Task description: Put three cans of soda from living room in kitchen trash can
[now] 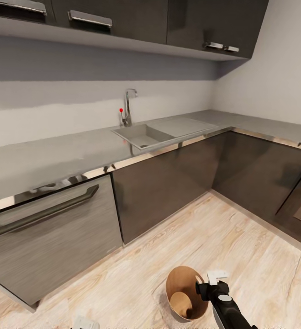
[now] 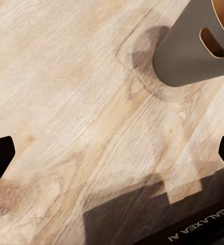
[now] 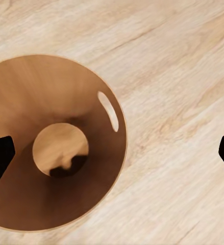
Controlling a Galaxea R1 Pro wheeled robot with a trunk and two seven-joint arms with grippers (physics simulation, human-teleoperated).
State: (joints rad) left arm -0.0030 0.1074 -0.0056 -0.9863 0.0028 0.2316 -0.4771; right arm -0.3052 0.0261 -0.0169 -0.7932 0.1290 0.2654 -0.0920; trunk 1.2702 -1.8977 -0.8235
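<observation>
Right gripper is hovering over the bin rim with jaws spread and empty, bin mouth lying just off-centre from them; left gripper jaws spread too.

The light wood plank floor carries the tash can, standing upright and open-topped.

Even, bright light, no glare spots. Cupboards throw a soft grey band on the wall. Bin drops a blurry shadow on the floor; darker hard-edged shadow nr the frame's lower edge. Head view bends at the edges, slightly soft.
</observation>
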